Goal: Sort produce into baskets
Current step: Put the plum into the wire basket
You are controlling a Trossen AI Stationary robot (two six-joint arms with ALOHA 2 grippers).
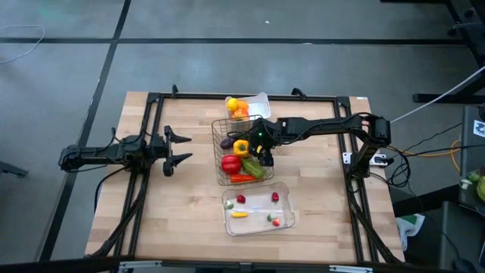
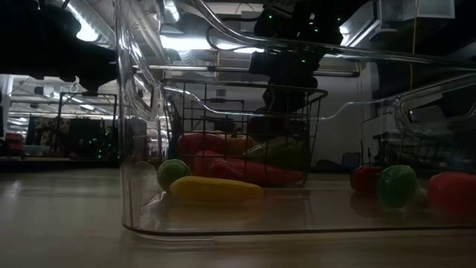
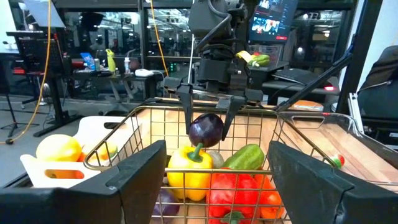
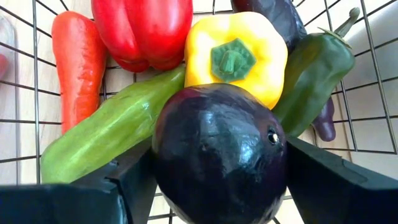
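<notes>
Fingers of the left gripper stand apart above bare table, left of the wire basket. Over that basket the right gripper clamps a purple eggplant (above a yellow pepper, red pepper, cucumber and carrot).
</notes>
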